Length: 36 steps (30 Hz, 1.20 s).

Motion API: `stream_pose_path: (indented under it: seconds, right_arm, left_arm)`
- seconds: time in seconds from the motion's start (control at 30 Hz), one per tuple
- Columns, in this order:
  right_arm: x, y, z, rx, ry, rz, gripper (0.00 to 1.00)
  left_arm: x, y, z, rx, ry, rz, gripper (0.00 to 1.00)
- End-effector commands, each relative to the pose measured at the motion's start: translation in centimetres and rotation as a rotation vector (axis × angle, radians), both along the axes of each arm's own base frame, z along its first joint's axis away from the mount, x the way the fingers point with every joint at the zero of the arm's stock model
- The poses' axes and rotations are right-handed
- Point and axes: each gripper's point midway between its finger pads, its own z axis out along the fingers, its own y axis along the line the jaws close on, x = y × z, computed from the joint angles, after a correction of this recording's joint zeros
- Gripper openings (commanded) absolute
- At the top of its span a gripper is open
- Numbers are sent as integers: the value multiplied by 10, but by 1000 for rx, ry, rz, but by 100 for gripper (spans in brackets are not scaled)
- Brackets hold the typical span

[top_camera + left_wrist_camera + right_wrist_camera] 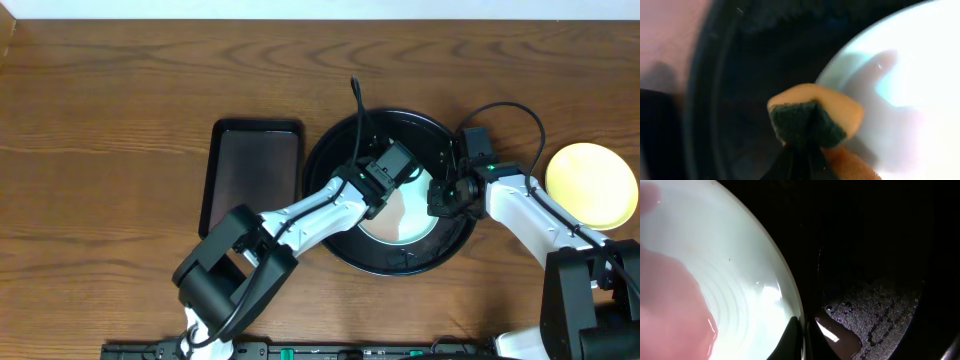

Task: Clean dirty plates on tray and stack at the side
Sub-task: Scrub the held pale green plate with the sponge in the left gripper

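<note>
A pale mint-green plate [405, 222] lies in the round black tray [385, 262]. My left gripper [392, 172] is shut on a yellow sponge with a dark green scrub face [812, 120], held over the plate's left rim [900, 75]. My right gripper [443, 195] is shut on the plate's right rim, one finger inside and one outside it [801, 335]; the plate fills the left of the right wrist view [715, 270]. A pale yellow plate [592, 185] lies on the table at the far right. Only one mint-green plate shows.
A smaller dark-brown rectangular tray [252, 170] lies left of the black tray. The black tray's wet floor [880, 305] shows beside the plate. The arms' bases stand along the table's front edge.
</note>
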Motion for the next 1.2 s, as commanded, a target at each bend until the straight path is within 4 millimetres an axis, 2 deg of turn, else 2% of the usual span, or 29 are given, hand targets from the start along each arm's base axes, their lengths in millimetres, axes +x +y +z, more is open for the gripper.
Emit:
stream_pose_path:
  seconds: [0.0,0.17,0.3,0.4,0.5,0.63,0.7,0.77,0.8,0.87,0.93,1.03,1.07,1.1,1.17]
  right_arm:
    - [-1,-12,-4,-58,3,-16,1]
    - [-1,-12,-4,-58,4,-19,1]
    - [-1,-12,-4,-58,4,-19,1]
    - [-1,-12,-4,-58,4,-19,1]
    - [-1,-12,-3,-58,3,-18,1]
    - [-1,-12,-3,-62,0,3,1]
    - [0,-11,-3,-64,-4,17,1]
    - [1,-11,-3,-62,-9,15,1]
    - [2,-11,-3,-61,-12,15,1]
    - [3,-9,-2,-51,-17,17,1]
    - [3,-7,-2,-39,-16,19,1]
    - [3,-7,-2,-39,-15,19,1]
    - [3,-7,-2,-39,-14,19,1]
    - [2,-7,-3,-39,-14,19,1]
    - [3,-7,-2,-39,-14,19,1]
  left_arm:
    - [19,23,40,66,-131,33,7]
    - [21,22,66,29,-175,31,7]
    - [17,28,105,-65,-222,90,8]
    - [10,47,135,-168,-229,203,8]
    - [5,52,155,-370,-139,240,8]
    - [7,118,133,-299,-53,459,8]
    - [5,162,117,-246,4,595,7]
    - [5,185,105,-258,49,659,7]
    - [5,187,101,-289,78,663,7]
    - [6,177,93,-378,151,580,7]
    - [7,155,92,-464,193,447,7]
    - [11,111,95,-549,162,309,7]
    - [9,90,93,-562,148,251,7]
    - [3,64,87,-571,149,193,7]
    - [-5,38,75,-567,163,156,7]
